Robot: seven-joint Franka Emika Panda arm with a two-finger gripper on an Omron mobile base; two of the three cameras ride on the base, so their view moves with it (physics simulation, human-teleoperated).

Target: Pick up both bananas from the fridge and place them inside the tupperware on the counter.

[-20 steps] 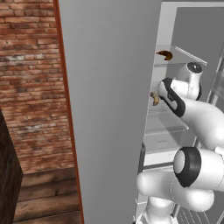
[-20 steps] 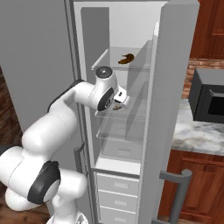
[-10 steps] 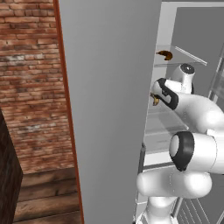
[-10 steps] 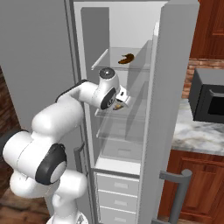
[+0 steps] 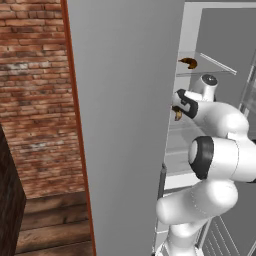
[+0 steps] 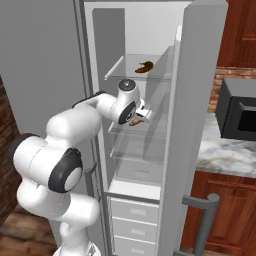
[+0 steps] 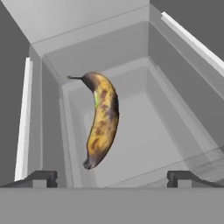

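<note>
Now reaching into the fridge (image 6: pixel 200 75) for the nearer banana (image 7: pixel 103 120), gripper (image 7: pixel 111 177) wide apart and empty; next, straddling and closing.

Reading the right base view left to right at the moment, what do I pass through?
Closed grey fridge door → white arm → gripper, jaws open, at the middle shelf → banana on the upper glass shelf → marble counter → black microwave.

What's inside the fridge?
Inside the fridge, one banana lies on the top glass shelf and another lies lower, before the open gripper. The drawers hide their contents.
</note>
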